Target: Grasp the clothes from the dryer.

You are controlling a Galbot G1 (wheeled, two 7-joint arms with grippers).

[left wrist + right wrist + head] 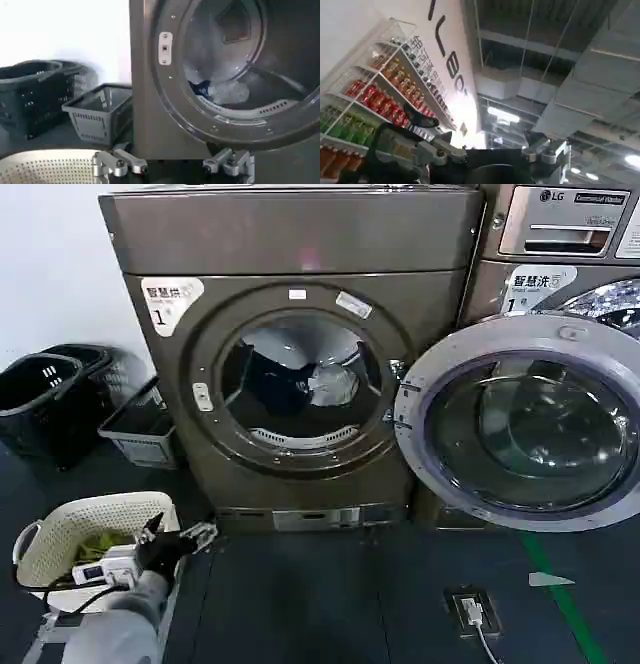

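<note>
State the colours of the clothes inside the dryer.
The clothes are dark navy and white; the head view shows them best.

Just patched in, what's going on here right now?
The dryer stands with its door swung fully open. The clothes, one dark blue piece and one pale piece, lie in the drum, untouched. The left hand is open and empty, low in front of the machine beside a white basket. The right hand is open, pointing up toward the ceiling.

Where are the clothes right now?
In the head view, the clothes lie low inside the dryer drum, navy piece left of the white one.
</note>
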